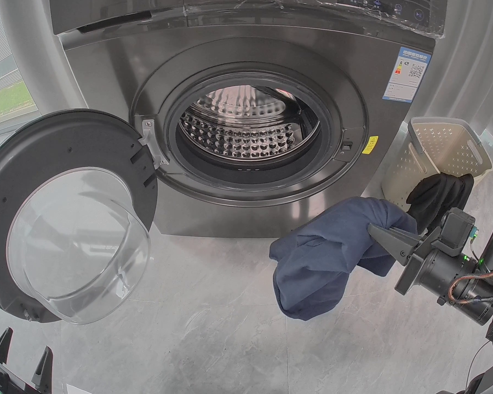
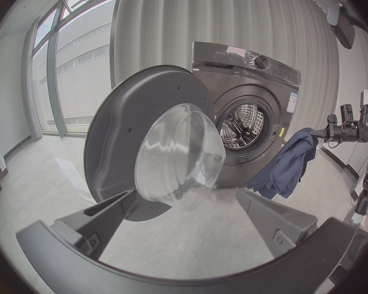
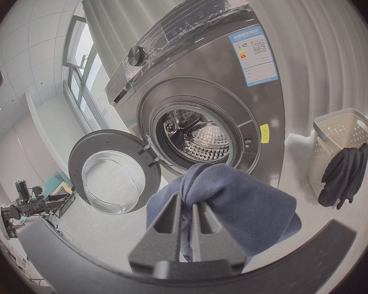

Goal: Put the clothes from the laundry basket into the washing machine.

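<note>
Our right pincer (image 1: 373, 230) is clamped shut on a bunched fold of the blue garment (image 1: 317, 258). The rest of the cloth hangs down in a loose bundle from the fingertips. The garment is out of the basket and in front of the washing machine (image 1: 246, 45), below and to the right of its round opening, not yet inside.

Just behind the pincer, a black garment (image 1: 438, 192) is draped over the front rim of the cream laundry basket (image 1: 449, 143) and hangs down the outside of it. The basket stands on the floor (image 1: 202, 313) beside the machine's right side.

Beyond the blue garment we see the steel drum (image 1: 246, 132) through the open port. The door (image 1: 66, 209) is swung fully out to the left, its clear glass bowl facing us.

Our left pincer (image 1: 26, 346) sits low at the left, well apart from the clothes. Its fingers are spread wide and have hold of nothing.
</note>
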You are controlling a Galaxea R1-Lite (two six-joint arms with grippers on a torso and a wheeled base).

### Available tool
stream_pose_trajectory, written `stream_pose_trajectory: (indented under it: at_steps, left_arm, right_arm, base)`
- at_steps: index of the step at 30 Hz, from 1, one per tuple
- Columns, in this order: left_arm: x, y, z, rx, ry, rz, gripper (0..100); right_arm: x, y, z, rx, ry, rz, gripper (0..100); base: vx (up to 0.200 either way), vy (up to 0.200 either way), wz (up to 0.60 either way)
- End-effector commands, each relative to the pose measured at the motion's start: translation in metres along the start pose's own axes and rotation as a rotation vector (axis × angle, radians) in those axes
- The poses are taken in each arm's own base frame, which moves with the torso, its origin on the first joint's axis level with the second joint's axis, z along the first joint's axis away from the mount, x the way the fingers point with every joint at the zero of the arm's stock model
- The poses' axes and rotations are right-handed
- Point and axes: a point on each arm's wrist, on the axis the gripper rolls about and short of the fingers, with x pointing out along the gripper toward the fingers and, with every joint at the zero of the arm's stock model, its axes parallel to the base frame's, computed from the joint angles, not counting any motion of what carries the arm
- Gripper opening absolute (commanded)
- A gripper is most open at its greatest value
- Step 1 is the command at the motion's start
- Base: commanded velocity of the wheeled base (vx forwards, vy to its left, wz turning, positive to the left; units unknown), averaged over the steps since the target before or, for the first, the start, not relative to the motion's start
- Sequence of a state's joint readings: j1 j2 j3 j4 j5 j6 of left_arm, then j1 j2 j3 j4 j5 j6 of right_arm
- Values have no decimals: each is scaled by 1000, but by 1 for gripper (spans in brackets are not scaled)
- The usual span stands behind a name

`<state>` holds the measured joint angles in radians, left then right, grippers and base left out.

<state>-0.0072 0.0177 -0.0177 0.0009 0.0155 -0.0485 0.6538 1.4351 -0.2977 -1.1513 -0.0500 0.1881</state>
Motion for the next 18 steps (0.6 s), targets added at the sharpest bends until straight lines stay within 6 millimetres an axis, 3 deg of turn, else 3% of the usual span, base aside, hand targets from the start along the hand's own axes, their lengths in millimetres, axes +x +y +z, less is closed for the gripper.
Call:
stream_pose_trajectory:
  at_steps: [1, 10, 18]
  left_arm:
    - [0, 0, -5, 6, 2, 6, 100]
    - [0, 0, -6, 50, 2, -8, 100]
    - [0, 0, -6, 49, 2, -11, 100]
  right_arm:
    - [-4, 1, 3, -2, -15, 3, 0]
    - [-4, 5, 2, 5, -8, 29, 0]
    - [8, 10, -9, 17, 31, 44, 0]
  base:
    - [0, 0, 0]
    - [0, 0, 0]
    - [0, 0, 0]
